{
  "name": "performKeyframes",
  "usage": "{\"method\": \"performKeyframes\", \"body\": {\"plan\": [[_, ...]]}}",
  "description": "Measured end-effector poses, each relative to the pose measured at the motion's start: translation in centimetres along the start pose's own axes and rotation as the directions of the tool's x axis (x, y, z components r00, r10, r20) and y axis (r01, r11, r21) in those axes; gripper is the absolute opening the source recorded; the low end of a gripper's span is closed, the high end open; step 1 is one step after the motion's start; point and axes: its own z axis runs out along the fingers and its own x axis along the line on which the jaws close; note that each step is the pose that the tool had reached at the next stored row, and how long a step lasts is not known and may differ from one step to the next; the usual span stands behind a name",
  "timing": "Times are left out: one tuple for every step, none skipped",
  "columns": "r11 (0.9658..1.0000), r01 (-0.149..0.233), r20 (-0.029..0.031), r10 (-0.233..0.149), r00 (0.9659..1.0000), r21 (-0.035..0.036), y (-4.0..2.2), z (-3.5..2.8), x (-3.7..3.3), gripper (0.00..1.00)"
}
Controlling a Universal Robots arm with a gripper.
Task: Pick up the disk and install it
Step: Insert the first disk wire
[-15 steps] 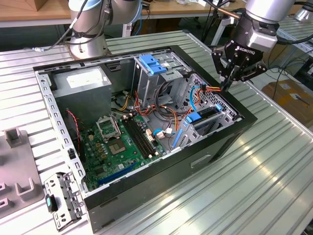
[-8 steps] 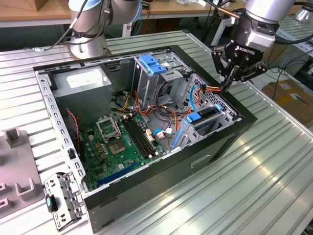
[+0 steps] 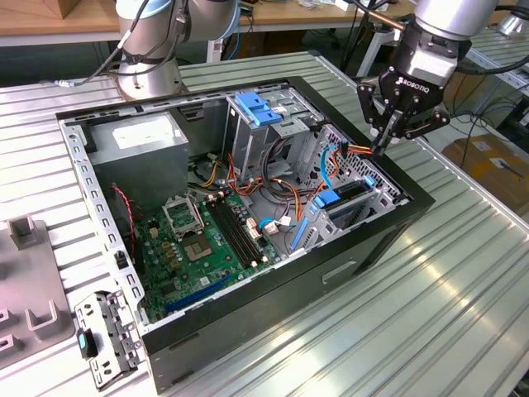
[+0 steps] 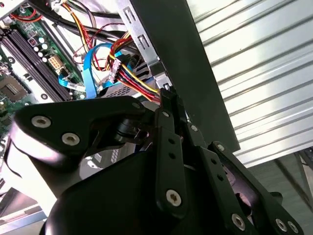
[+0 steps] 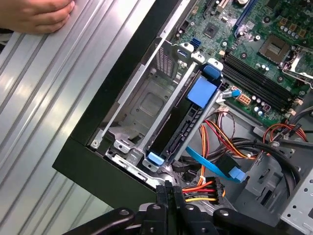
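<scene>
Ribbed metal tabletop (image 3: 463, 273); wooden benches (image 3: 50, 21) behind; cardboard box (image 3: 494, 161) on floor beside table.

Green motherboard (image 3: 207, 240), blue latch (image 3: 259, 108) (black case (image 3: 372, 240)).

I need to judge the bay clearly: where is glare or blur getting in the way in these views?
Exterior view: the ribbed table reflects brightly, while the case interior stays evenly lit. Second wrist view: the gripper body is dark and soft up close, table ribs washed out. First wrist view: the blue-tabbed drive carrier is sharp; a hand is at the table edge.

Arm lowered, hand (image 3: 383, 149) fingers pinched together
</scene>
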Motion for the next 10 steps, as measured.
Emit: {"method": "performKeyframes", "body": {"plan": [[1.0000, 0.000, -0.0002, 0.000, 1.0000, -0.0001, 0.26, -0.01, -0.14, 0.16], [1.0000, -0.001, -0.0002, 0.001, 1.0000, -0.0001, 0.61, -0.01, -0.34, 0.16], [1.0000, -0.001, -0.0002, 0.001, 1.0000, -0.0001, 0.80, -0.01, -0.46, 0.16], [1.0000, -0.002, -0.0001, 0.002, 1.0000, -0.0002, 0.86, -0.01, -0.48, 0.16], [1.0000, -0.006, -0.0001, 0.006, 1.0000, -0.0003, 0.86, -0.01, -0.49, 0.16], [0.9999, -0.014, 0.0001, 0.014, 0.9999, -0.0007, 0.86, -0.01, -0.49, 0.16], [0.9993, -0.038, 0.0004, 0.038, 0.9993, -0.0019, 0.87, -0.01, -0.50, 0.16], [0.9986, -0.053, 0.0006, 0.053, 0.9986, -0.0027, 0.86, 0.00, -0.50, 0.16], [0.9977, -0.068, 0.0008, 0.068, 0.9977, -0.0035, 0.86, 0.00, -0.50, 0.16], [0.9955, -0.094, 0.0012, 0.094, 0.9955, -0.0048, 0.86, 0.02, -0.50, 0.16]]}}
